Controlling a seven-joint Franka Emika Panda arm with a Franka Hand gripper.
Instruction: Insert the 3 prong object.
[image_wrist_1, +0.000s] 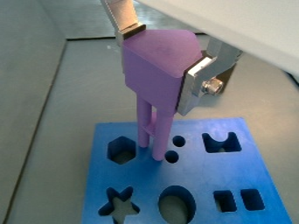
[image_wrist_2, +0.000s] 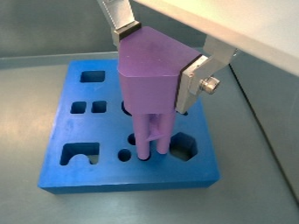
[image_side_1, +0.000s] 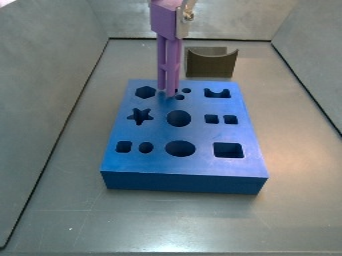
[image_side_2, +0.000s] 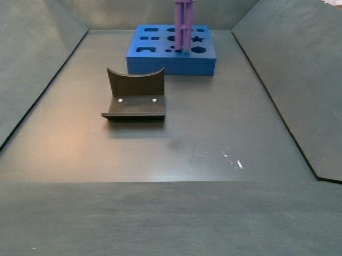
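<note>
Gripper (image_wrist_2: 160, 77) clamped on 3 prong object (image_wrist_2: 149, 96), prong tips to one side of their blue block (image_wrist_2: 70, 157) holes; keep upright, shift over the holes, then press straight down.

We count one gripper (image_wrist_2: 158, 57), positioned above the blue block (image_side_1: 187, 165) and closed on one 3 prong object (image_wrist_2: 152, 83), which is light purple and upright in both wrist views. We count one blue block, and in a side view its top face shows about a dozen cut-out holes of various shapes. We also count one dark brown curved block (image_side_2: 135, 95), well apart from the blue block.
</note>
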